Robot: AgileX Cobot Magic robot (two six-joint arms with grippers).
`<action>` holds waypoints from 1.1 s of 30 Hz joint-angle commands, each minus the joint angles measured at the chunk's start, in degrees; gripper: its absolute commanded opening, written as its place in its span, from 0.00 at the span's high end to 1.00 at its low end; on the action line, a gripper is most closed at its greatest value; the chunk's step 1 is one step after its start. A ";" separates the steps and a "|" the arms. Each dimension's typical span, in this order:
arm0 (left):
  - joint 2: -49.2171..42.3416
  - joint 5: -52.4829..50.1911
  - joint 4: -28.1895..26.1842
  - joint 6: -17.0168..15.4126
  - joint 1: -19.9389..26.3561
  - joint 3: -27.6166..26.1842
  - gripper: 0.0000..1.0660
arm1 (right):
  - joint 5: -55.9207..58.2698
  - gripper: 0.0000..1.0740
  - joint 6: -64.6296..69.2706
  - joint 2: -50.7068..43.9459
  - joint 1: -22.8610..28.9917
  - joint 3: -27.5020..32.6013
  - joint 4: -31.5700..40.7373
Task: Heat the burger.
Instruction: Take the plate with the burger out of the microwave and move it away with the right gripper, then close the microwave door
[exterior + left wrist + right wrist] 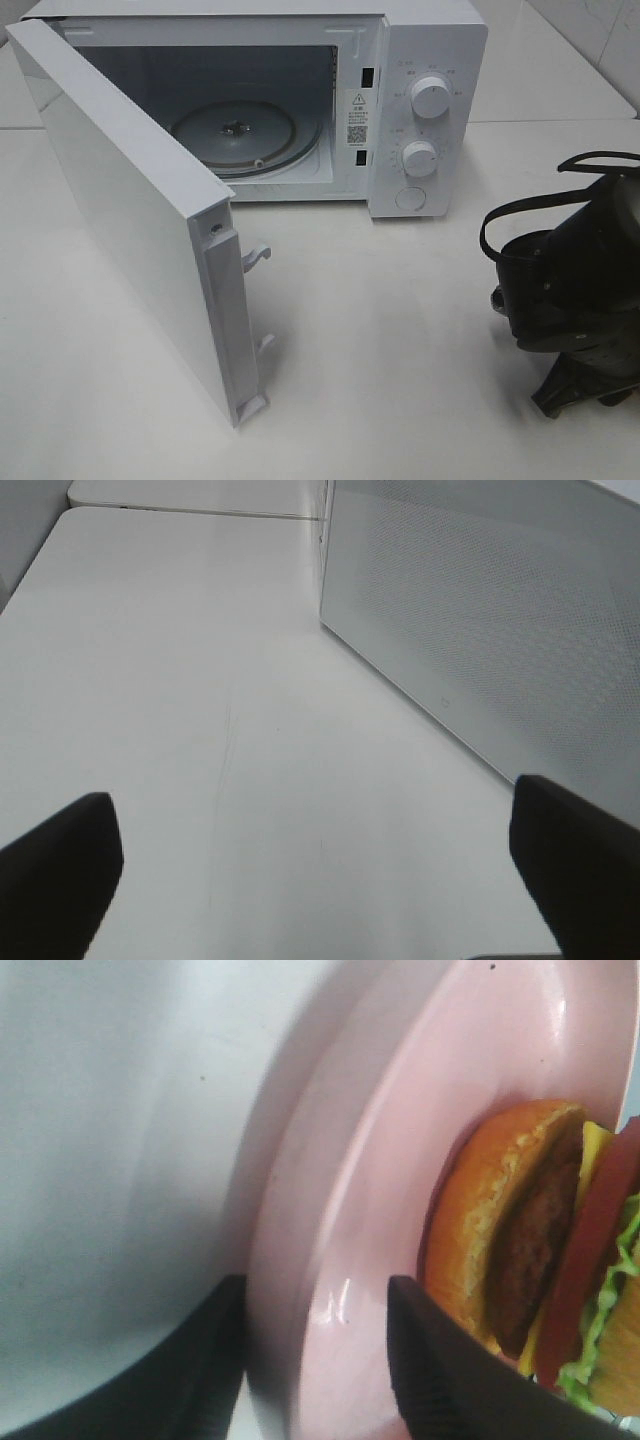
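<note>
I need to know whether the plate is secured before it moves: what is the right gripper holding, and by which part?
The right gripper straddles the pink plate's rim; whether it grips cannot be told.

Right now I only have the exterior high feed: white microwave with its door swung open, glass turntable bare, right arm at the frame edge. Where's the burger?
Observer: Right wrist view shows the round burger with the golden-brown bun sitting on a flat pink round plate.
Operator: Is the right gripper on it?
Observer: Not on the burger. The right gripper has one finger either side of the plate's rim.
Operator: Clamped?
Observer: Can't tell; contact with the rim isn't clear.
Operator: Left arm?
Observer: The left gripper is open and empty, over bare white table beside the microwave door's perforated panel.
</note>
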 commanded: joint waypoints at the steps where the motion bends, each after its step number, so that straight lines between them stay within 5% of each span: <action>1: -0.23 -0.69 -0.06 -0.34 0.11 0.23 0.07 | 1.15 0.53 -1.26 -2.06 -0.06 -0.11 1.60; 16: -0.23 -0.69 -0.06 -0.34 0.11 0.23 0.07 | -7.10 0.51 -19.08 -20.34 -0.06 -0.11 13.92; 26: -0.23 -0.69 -0.06 -0.34 0.11 0.23 0.07 | -9.45 0.29 -41.08 -36.55 -0.06 -0.11 32.95; 33: -0.23 -0.69 -0.06 -0.34 0.11 0.23 0.07 | -5.50 0.28 -48.82 -48.70 -0.06 -0.11 40.34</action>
